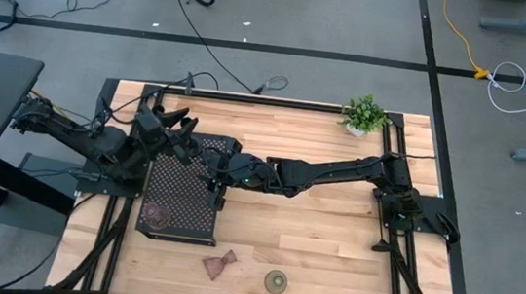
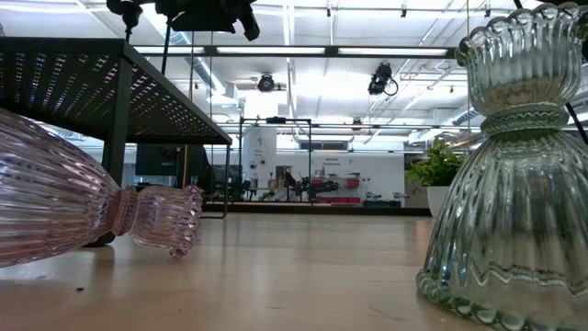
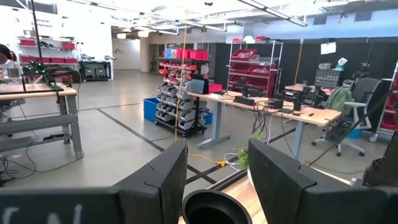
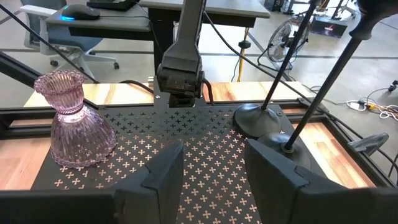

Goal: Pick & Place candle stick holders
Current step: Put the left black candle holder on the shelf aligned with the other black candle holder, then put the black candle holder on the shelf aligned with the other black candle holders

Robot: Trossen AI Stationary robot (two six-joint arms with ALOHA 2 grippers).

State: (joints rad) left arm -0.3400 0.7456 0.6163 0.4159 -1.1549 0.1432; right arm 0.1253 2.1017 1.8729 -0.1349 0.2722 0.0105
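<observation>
A black perforated tray (image 1: 188, 208) stands at the table's left. On it stand a pink squat holder (image 4: 74, 121), also in the high view (image 1: 156, 216), and two tall black stems on round bases (image 4: 258, 121) (image 4: 286, 149). My left gripper (image 1: 181, 131) is high over the tray's far end, shut on a tall holder's black cup (image 3: 214, 208). My right gripper (image 4: 211, 180) hovers open and empty over the tray's middle (image 1: 215, 183). A brownish-pink holder (image 1: 219, 265) lies on its side on the table. An olive-green holder (image 1: 275, 282) stands upright on its base nearby. My left gripper has the round black cup's rim (image 3: 186, 202) between its two fingers, one on each side. The fingers come at it about level. The stem and base below the cup are hidden by the gripper itself.
A small potted plant (image 1: 364, 114) stands at the far right. The tray stands raised on legs (image 2: 115, 138). Bare wood lies between the tray and the right arm's base (image 1: 404, 206), and along the near edge beside the two loose holders.
</observation>
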